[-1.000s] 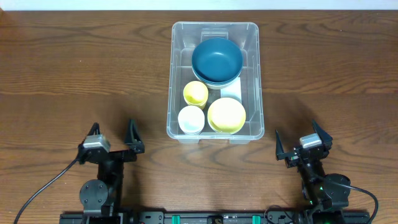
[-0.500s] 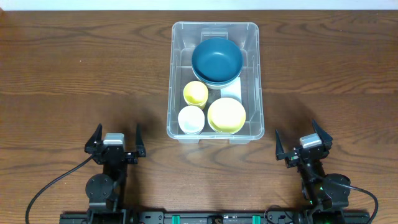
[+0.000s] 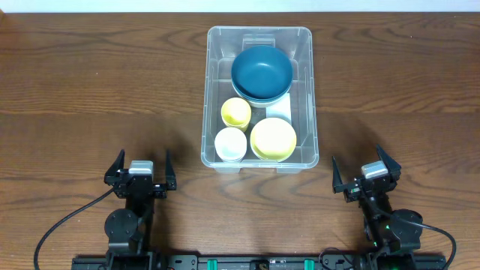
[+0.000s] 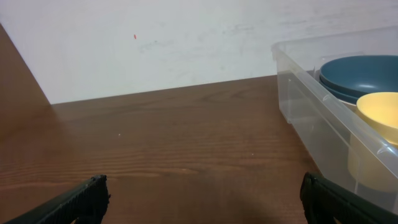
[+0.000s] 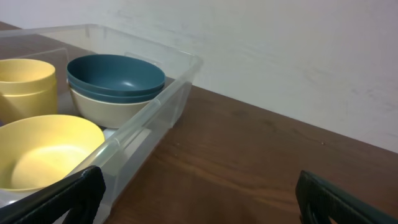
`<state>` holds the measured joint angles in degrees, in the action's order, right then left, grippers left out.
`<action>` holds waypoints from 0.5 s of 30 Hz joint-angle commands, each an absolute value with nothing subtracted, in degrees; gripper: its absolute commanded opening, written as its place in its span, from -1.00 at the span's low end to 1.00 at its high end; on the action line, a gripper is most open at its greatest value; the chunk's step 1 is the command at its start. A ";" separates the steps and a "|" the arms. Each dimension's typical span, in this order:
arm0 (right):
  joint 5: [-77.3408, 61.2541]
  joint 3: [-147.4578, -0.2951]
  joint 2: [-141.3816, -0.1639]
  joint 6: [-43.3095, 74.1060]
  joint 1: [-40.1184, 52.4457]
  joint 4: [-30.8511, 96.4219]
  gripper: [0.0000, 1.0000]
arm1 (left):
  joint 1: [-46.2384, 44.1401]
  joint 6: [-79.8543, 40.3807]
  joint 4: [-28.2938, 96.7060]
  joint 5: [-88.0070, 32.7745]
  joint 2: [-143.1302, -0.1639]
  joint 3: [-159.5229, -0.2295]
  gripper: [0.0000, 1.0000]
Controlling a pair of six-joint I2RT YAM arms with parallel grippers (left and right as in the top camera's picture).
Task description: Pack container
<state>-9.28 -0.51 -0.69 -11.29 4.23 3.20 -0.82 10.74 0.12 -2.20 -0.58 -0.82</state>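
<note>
Currently my left end effector (image 3: pixel 142 160) and right end effector (image 3: pixel 358 160) gape empty; careless reach could shove container (image 3: pixel 259 33) off desk (image 3: pixel 75 75).

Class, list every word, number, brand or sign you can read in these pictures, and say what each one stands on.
No text can be read.
The white label on the floor of the container is mostly hidden by the blue bowl and the yellow bowl; any print on it is too small to read.
No other writing shows in any view.
</note>
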 commanded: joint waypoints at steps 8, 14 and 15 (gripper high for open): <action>-9.69 -0.32 -0.32 -12.10 3.70 3.27 0.98 | -0.99 6.52 -1.52 -2.57 -0.12 -0.23 0.96; -9.69 -0.32 -0.32 -12.08 3.70 3.27 0.98 | -0.99 6.55 -1.39 -2.57 -0.12 -0.23 0.96; -9.69 -0.32 -0.32 -12.08 3.70 3.27 0.98 | -0.99 6.55 -1.34 -2.57 -0.12 -0.23 0.96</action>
